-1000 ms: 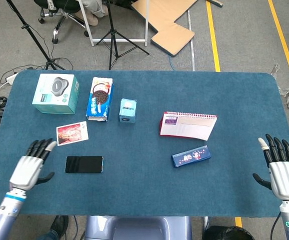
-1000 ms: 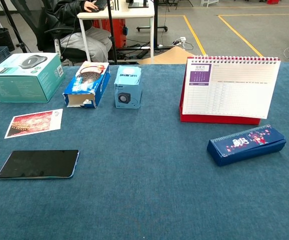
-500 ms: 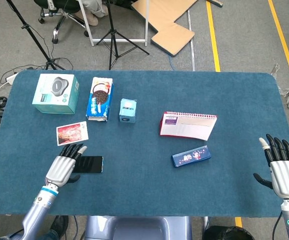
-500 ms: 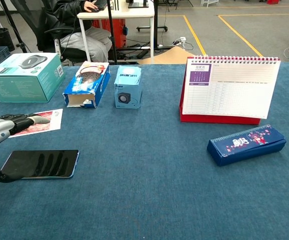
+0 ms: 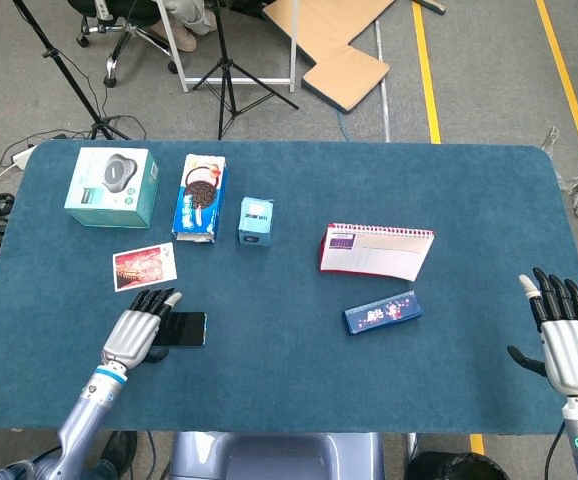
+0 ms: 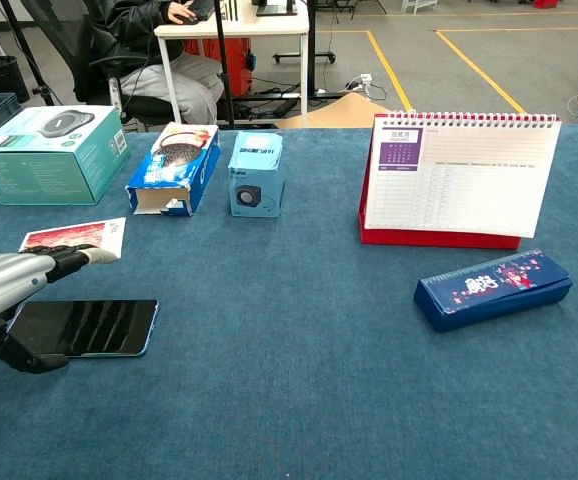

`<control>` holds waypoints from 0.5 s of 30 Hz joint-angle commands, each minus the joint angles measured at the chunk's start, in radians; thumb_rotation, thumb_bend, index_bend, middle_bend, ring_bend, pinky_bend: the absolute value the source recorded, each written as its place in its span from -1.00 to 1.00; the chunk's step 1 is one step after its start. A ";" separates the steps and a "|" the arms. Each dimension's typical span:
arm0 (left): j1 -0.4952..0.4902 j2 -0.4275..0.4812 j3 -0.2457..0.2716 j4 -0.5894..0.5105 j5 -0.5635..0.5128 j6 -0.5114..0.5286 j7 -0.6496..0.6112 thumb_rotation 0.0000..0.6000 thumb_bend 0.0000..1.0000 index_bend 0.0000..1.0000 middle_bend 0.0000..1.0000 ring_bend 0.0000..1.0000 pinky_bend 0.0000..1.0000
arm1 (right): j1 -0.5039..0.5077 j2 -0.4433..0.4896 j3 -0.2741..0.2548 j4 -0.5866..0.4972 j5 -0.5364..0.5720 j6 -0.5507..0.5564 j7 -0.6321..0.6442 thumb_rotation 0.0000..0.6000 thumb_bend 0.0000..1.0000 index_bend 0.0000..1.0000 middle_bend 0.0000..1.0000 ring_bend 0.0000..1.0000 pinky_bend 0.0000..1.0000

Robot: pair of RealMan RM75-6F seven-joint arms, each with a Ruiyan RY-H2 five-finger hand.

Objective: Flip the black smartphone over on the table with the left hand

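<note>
The black smartphone [image 5: 185, 328] [image 6: 96, 325] lies flat, screen up, near the table's front left. My left hand [image 5: 138, 335] [image 6: 11, 284] hovers over the phone's left end and hides it in the head view. Its fingers [image 6: 64, 256] stretch out flat above the screen, which mirrors them. The thumb [image 6: 21, 357] hangs lower at the phone's near-left corner. The hand holds nothing, and whether it touches the phone is unclear. My right hand [image 5: 571, 343] hovers open above the table's front right, far from the phone, and shows only in the head view.
A photo card [image 5: 145, 266] [image 6: 77, 237] lies just behind the phone. A teal box [image 5: 112, 187], a cookie box [image 5: 200, 196] and a small blue box [image 5: 255, 221] stand further back. To the right are a desk calendar [image 5: 376, 250] and a dark blue pencil case [image 5: 382, 312].
My left hand has moved right from the table's left edge to a spot over the phone's left end. The phone and my right hand have not moved.
</note>
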 commanded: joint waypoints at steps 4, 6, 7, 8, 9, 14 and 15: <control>-0.015 -0.014 -0.001 0.022 -0.022 -0.020 -0.014 1.00 -0.49 -1.00 -1.00 -1.00 -1.00 | 0.001 -0.001 0.000 0.001 0.001 -0.001 0.001 1.00 -1.00 -0.90 -1.00 -1.00 -1.00; -0.021 -0.016 -0.002 0.025 -0.026 -0.024 -0.015 1.00 -0.49 -1.00 -1.00 -1.00 -1.00 | 0.002 -0.001 0.000 0.002 0.003 -0.003 0.001 1.00 -1.00 -0.90 -1.00 -1.00 -1.00; -0.024 -0.018 -0.003 0.026 -0.029 -0.026 -0.017 1.00 -0.49 -1.00 -1.00 -1.00 -1.00 | 0.002 -0.001 -0.001 0.002 0.005 -0.005 0.002 1.00 -1.00 -0.90 -1.00 -1.00 -1.00; -0.028 -0.020 -0.004 0.027 -0.033 -0.031 -0.019 1.00 -0.49 -1.00 -1.00 -1.00 -1.00 | 0.002 -0.002 0.000 0.002 0.007 -0.006 0.003 1.00 -1.00 -0.90 -1.00 -1.00 -1.00; -0.034 -0.022 -0.005 0.032 -0.040 -0.041 -0.017 1.00 -0.49 -1.00 -1.00 -1.00 -1.00 | 0.002 -0.002 0.001 0.003 0.010 -0.006 0.002 1.00 -1.00 -0.90 -1.00 -1.00 -1.00; -0.048 -0.031 -0.005 0.041 -0.062 -0.062 -0.013 1.00 -0.49 -1.00 -1.00 -1.00 -1.00 | 0.003 -0.007 0.000 0.004 0.012 -0.007 -0.012 1.00 -1.00 -0.90 -1.00 -1.00 -1.00; -0.050 -0.033 -0.004 0.044 -0.065 -0.065 -0.010 1.00 -0.48 -1.00 -1.00 -1.00 -1.00 | 0.003 -0.008 0.000 0.003 0.012 -0.008 -0.013 1.00 -1.00 -0.90 -1.00 -1.00 -1.00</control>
